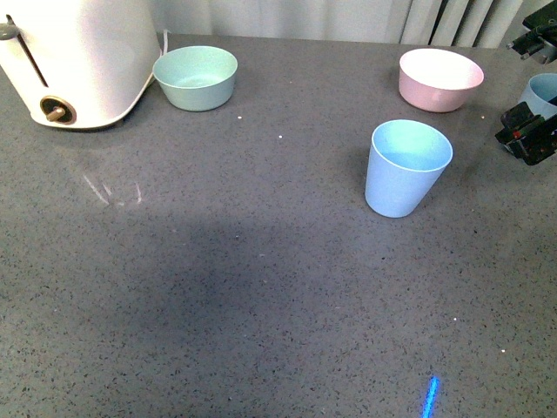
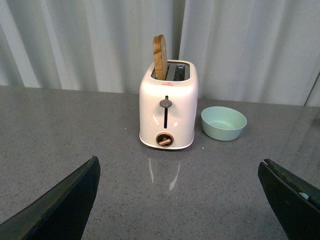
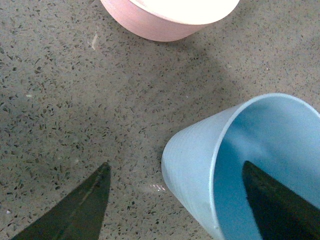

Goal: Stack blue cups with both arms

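Observation:
One light blue cup [image 1: 406,167] stands upright right of the table's middle. The other blue cup [image 1: 541,91] shows at the far right edge, partly hidden behind my right gripper [image 1: 533,113]. In the right wrist view that cup [image 3: 200,165] stands upright, its near wall between my open jaws: one finger [image 3: 277,200] reaches inside the cup, the other finger [image 3: 75,210] stays outside over the table. My left gripper [image 2: 180,200] is open over bare table, well short of the toaster, and does not show in the front view.
A pink bowl [image 1: 439,78] sits at the back right, close to the cup at the edge. A mint-green bowl [image 1: 196,77] stands beside a white toaster [image 1: 74,57] at the back left; a slice of bread [image 2: 160,57] sticks out of the toaster. Curtains hang behind the grey table [image 1: 218,287].

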`<state>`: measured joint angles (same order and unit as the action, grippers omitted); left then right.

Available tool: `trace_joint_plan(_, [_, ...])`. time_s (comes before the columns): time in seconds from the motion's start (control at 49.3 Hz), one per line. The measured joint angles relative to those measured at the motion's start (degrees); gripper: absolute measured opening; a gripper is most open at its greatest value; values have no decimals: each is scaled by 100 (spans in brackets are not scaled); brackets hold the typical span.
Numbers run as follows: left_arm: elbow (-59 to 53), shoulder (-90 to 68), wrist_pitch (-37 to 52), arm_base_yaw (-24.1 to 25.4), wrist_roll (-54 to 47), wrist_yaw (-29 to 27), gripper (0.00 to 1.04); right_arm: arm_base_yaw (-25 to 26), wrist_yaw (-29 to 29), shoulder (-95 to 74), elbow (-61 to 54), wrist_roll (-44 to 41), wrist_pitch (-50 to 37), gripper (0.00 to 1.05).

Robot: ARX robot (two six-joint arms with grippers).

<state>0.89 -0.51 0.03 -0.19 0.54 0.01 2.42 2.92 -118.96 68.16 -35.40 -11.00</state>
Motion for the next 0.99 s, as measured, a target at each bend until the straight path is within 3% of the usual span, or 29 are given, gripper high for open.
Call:
trace_joint_plan(0.426, [0, 0, 0, 0, 0, 0, 96, 216, 168, 20, -42, 256, 79, 2])
trace_joint_plan(0.608, [0, 0, 0, 0, 0, 0, 96, 297, 557, 726, -555, 293, 400, 2])
trace_joint_plan(0.75, [0, 0, 0, 0, 0, 0, 96, 201, 1397, 1840, -964, 68, 1029, 2])
trace_joint_plan(0.851, [0, 0, 0, 0, 0, 0, 96, -28, 2041, 2763, -1145, -48, 1648, 2])
trace_joint_plan(0.993, [0, 0, 0, 0, 0, 0, 96, -566, 2162, 3300, -1392, -28, 1864, 2])
